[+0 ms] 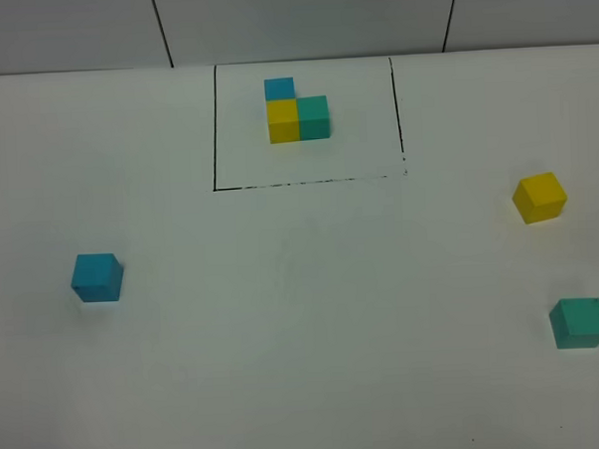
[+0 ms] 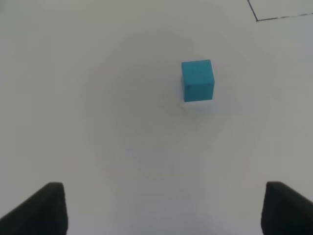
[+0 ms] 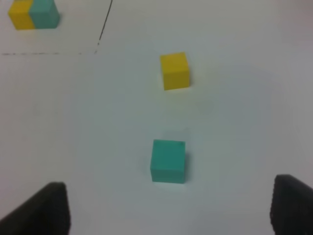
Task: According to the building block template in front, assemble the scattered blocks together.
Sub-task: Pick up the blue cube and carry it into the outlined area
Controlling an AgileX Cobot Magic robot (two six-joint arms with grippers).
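The right fingers (image 3: pixel 46 210) stood spread and empty, the green cube (image 3: pixel 168 160) on the counter (image 3: pixel 239 122) just ahead, centred between them (yellow cube (image 3: pixel 174 70) farther ahead); the left fingers (image 2: pixel 41 210), likewise spread, faced the blue cube (image 2: pixel 198 80).

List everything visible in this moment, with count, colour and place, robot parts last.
template frame: one, black line rectangle, far middle of table.
template trio: three joined cubes, blue, yellow, teal-green, L-shaped, inside the frame.
blue cube: one, sky-blue, left side.
yellow cube: one, yellow, right side.
teal-green cube: one, teal-green, right side, near corner.
table: one, white.
left pincer: one, black, open, facing the blue cube.
right pincer: one, black, open, facing the teal-green cube.
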